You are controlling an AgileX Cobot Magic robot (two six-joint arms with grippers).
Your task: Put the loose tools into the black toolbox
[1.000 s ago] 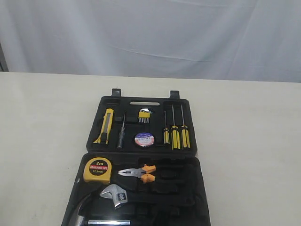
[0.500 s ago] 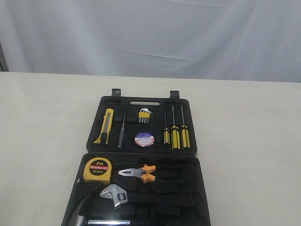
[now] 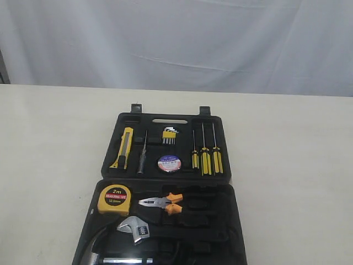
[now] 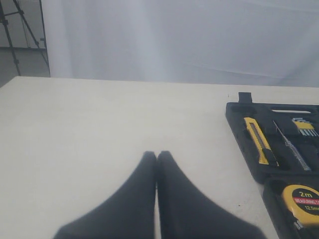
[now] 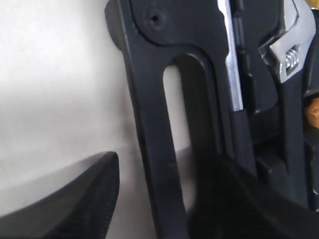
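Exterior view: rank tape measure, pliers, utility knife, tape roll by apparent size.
Largest: yellow tape measure.
Next, unranked: orange-and-black-handled pliers and yellow-and-black utility knife, alike in length; the knife lies farther from the camera.
Smallest: small dark tape roll with blue-white label.

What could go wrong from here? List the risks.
1. The right gripper stands open astride the toolbox handle; a pull could jolt the pliers and tape measure loose.
2. Its finger lies near the wrench and may snag it.
3. The left gripper is shut off to the side, so nothing steadies the toolbox.
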